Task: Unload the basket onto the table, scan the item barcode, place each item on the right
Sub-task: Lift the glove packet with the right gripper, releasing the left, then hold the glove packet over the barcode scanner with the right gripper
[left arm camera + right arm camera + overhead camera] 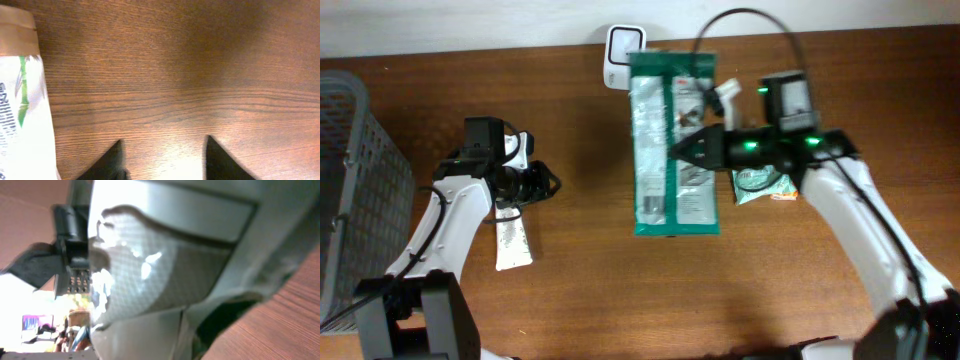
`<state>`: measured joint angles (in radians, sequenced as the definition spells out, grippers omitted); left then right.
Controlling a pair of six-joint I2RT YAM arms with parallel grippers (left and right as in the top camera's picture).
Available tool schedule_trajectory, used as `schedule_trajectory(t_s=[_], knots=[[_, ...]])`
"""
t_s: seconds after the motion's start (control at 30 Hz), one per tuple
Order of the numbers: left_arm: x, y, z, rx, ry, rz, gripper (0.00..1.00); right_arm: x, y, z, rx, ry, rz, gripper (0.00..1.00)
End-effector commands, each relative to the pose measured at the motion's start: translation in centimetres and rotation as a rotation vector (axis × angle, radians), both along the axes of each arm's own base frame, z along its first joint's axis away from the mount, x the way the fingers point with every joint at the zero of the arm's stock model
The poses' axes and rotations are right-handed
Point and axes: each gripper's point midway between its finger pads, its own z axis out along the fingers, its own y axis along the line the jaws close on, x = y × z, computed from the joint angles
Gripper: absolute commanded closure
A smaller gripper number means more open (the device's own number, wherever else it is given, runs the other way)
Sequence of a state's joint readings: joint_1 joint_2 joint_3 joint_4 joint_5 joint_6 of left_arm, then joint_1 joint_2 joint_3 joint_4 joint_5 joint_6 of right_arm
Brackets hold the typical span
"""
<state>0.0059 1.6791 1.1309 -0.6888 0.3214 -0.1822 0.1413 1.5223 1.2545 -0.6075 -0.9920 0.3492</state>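
Note:
The item is a long green-edged clear package (655, 130). It hangs over the middle of the table, just in front of the white barcode scanner (623, 55) at the back edge. My right gripper (677, 150) is shut on the package's right side. In the right wrist view the package (165, 270) fills the middle of the frame, blurred, and hides the fingers. My left gripper (550, 184) stands open to the left with nothing in it. In the left wrist view the left gripper (164, 150) shows only bare wood between its fingers.
A white pouch with green print (512, 245) lies flat below the left gripper; the pouch (25, 115) sits at the left edge of the left wrist view. A small green-and-white packet (760, 187) lies under the right arm. A grey wire basket (350, 190) stands at the far left.

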Motion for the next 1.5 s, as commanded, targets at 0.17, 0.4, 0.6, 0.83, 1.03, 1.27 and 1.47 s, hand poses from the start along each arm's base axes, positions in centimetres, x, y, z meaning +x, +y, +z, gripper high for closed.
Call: schedule_trajectory(t_s=[0.17, 0.4, 0.6, 0.83, 1.03, 1.27, 1.47], knots=[[0.5, 0.0, 0.9, 0.007, -0.03, -0.001, 0.01, -2.1, -4.6, 6.0, 0.053, -0.178, -0.056, 0.96], [0.5, 0.0, 0.9, 0.006, -0.03, 0.0, 0.01, -1.9, -4.6, 7.1, 0.074, -0.17, -0.07, 0.96], [0.5, 0.0, 0.9, 0.006, -0.03, 0.0, 0.01, -1.0, -4.5, 11.7, 0.061, -0.279, -0.095, 0.96], [0.5, 0.0, 0.9, 0.006, -0.03, 0.0, 0.01, 4.4, -3.0, 17.8, -0.317, -0.572, -0.315, 0.96], [0.5, 0.0, 0.9, 0.006, -0.03, 0.0, 0.01, 12.9, 1.1, 17.8, -0.614, -0.949, -0.424, 0.96], [0.5, 0.0, 0.9, 0.006, -0.03, 0.0, 0.01, 22.0, 6.7, 10.0, -0.913, -1.337, -0.211, 0.96], [0.5, 0.0, 0.9, 0.006, -0.03, 0.0, 0.01, 26.0, 8.7, 5.5, -1.149, -1.634, -0.064, 0.96]])
